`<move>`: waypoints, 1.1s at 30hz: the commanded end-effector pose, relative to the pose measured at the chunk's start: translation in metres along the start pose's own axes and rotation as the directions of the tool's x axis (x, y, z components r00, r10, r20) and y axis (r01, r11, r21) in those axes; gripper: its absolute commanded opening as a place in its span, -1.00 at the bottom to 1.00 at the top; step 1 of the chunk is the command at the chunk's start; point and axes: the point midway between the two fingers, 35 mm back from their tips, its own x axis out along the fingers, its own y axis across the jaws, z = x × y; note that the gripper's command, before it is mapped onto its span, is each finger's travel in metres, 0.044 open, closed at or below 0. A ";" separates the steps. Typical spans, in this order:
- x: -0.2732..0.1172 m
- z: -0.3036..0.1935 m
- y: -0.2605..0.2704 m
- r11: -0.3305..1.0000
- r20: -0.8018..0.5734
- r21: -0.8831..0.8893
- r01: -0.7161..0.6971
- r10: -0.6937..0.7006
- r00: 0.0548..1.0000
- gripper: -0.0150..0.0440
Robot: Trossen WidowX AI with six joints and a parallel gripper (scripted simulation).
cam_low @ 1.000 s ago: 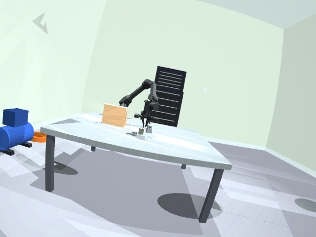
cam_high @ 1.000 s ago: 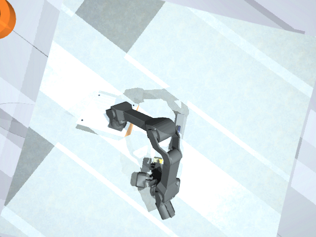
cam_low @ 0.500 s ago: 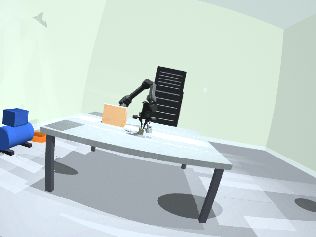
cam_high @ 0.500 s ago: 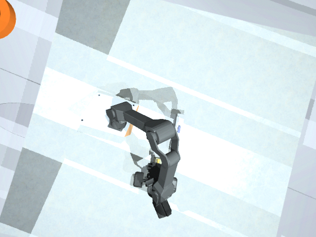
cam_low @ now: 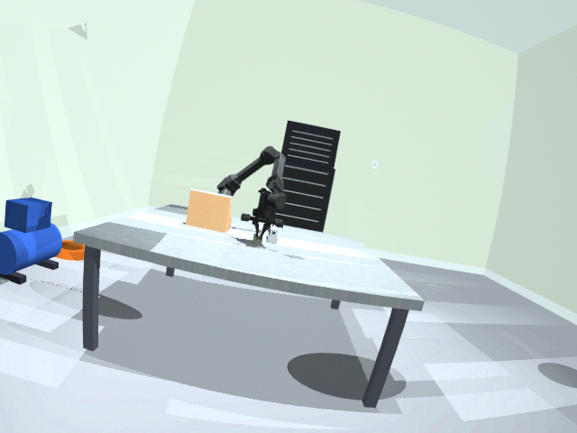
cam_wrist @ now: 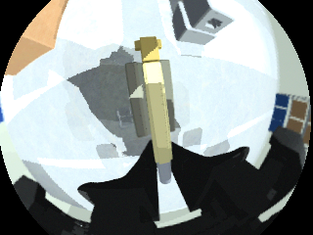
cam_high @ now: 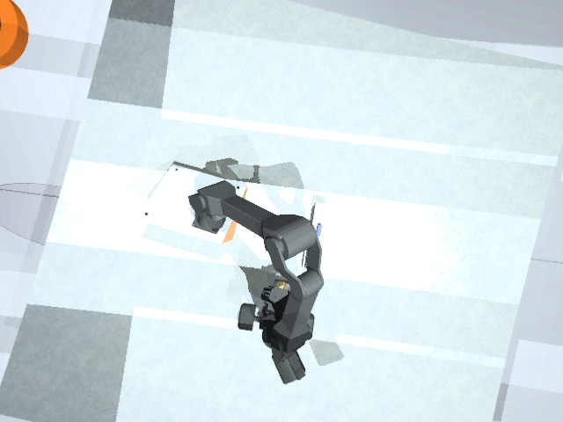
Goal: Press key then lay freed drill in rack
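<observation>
The yellow drill (cam_wrist: 157, 108) (cam_high: 281, 284) is out of the grey block and lies lengthwise in the wrist view, its wide gold end pointing away from me. My gripper (cam_wrist: 156, 141) (cam_low: 259, 235) is shut on the drill near its grey tip end. The grey-tan rack (cam_wrist: 135, 100) (cam_low: 257, 243) stands on the table below; its two sides show left and right of the drill, and the drill covers its middle. I cannot tell whether the drill touches it. The grey block (cam_wrist: 200, 24) (cam_low: 272, 236) with a dark hole stands beyond, to the right. I cannot make out the key.
An orange-sided block (cam_low: 208, 210) (cam_wrist: 38, 30) (cam_high: 234, 222) with a white top stands by the arm's base, to the upper left in the wrist view. The table's near edge (cam_low: 251, 278) shows in the exterior view. A dark cabinet (cam_low: 307, 186) stands behind the table.
</observation>
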 end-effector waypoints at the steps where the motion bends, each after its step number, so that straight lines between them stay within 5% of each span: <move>1: 0.005 0.001 0.001 1.000 0.007 0.005 0.002 -0.002 1.000 -0.49; 33: 0.031 0.002 0.002 1.000 0.008 0.005 0.002 -0.002 1.000 -0.49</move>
